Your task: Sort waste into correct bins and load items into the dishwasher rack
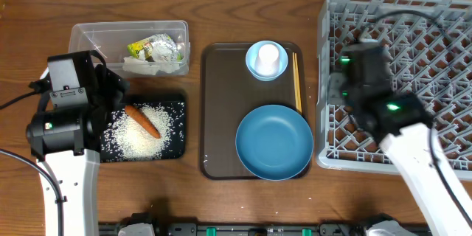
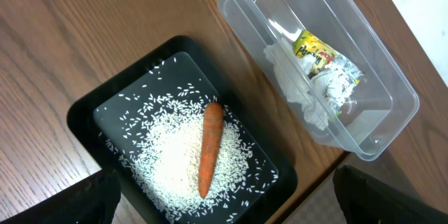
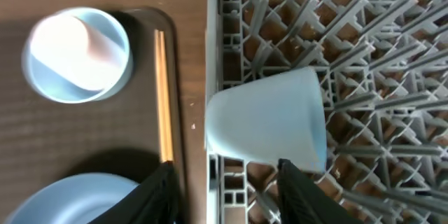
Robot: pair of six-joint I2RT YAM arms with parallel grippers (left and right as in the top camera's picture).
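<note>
Beside the rack, brown tray bearing dark-blue bowl, chopsticks

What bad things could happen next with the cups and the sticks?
The pale-blue cup lies on its side at the edge of the rack, so it might roll. The white cup sits inside the small bowl; grabbing one may tip the other. The chopsticks lie thin beside the rim of the tray, hard to pinch.

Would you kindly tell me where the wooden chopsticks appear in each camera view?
Overhead: the chopsticks lie along the brown tray's right edge, next to the rack.
Left wrist: not in view.
Right wrist: upright strip left of centre.
Shared landmark: the small light-blue bowl to their left.
</note>
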